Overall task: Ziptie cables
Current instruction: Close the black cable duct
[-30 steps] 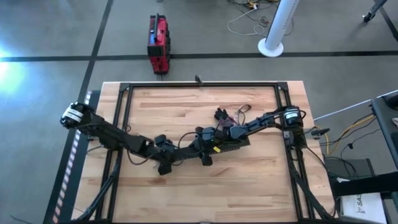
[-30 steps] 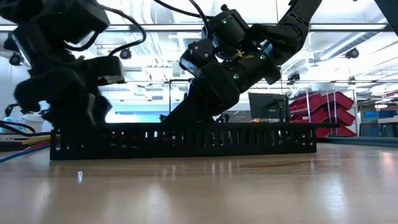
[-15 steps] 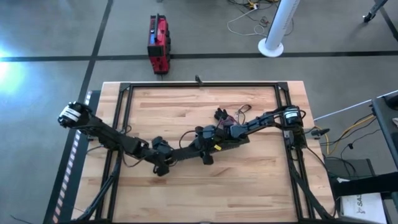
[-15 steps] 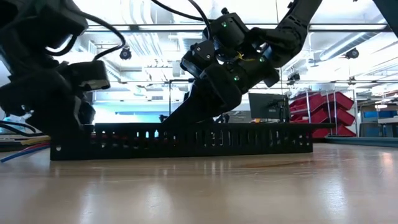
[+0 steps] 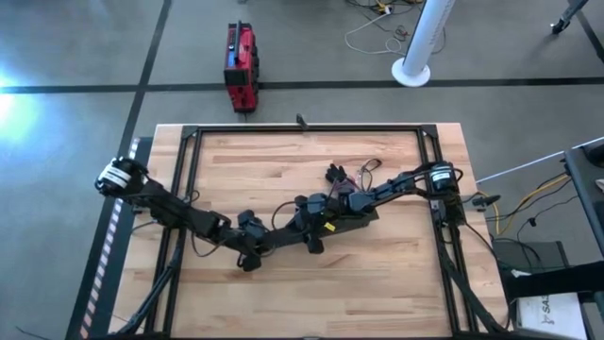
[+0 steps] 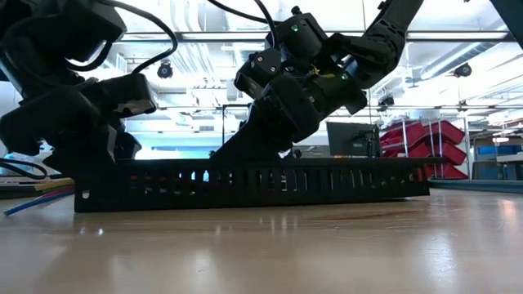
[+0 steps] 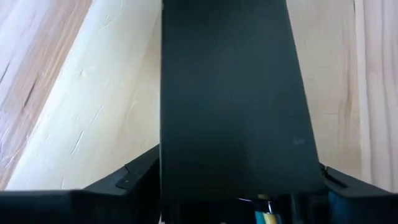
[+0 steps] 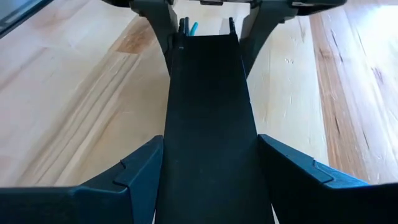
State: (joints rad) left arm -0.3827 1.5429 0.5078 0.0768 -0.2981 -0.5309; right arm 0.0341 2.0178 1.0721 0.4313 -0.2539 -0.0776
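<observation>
A long black slotted channel (image 6: pixel 253 184) lies level and low over the wooden table, spanning between my two grippers. My left gripper (image 7: pixel 239 162) is shut on its left end and my right gripper (image 8: pixel 210 140) near its middle; in the high view they stand mid-table, left (image 5: pixel 276 234) and right (image 5: pixel 316 212). Coloured cables (image 6: pixel 37 194) show on the table by the channel's left end. A dark and purple wire tangle (image 5: pixel 351 178) lies behind the right gripper. The ziptie is out of view. My left gripper pinches the channel's two long sides (image 7: pixel 166 168) between its fingers, near the left end. The fingers slant steeply down to the channel, coming from the table's left. My right gripper pinches the channel's long sides (image 8: pixel 169 155) between its two fingers, slanting down from the table's right. The channel runs straight on to the left gripper's fingers (image 8: pixel 160 25). Whether it rests on the table, I cannot tell.
A black metal frame (image 5: pixel 302 129) runs around the tabletop's edges. Bare wood (image 5: pixel 330 283) lies between the arms and the near edge. A red case (image 5: pixel 241 66) and a white post base (image 5: pixel 412 68) stand on the floor beyond the table.
The channel has shifted slightly toward the table's right, held by both grippers. My left gripper drifted a little toward the left edge, then came back right with it.
</observation>
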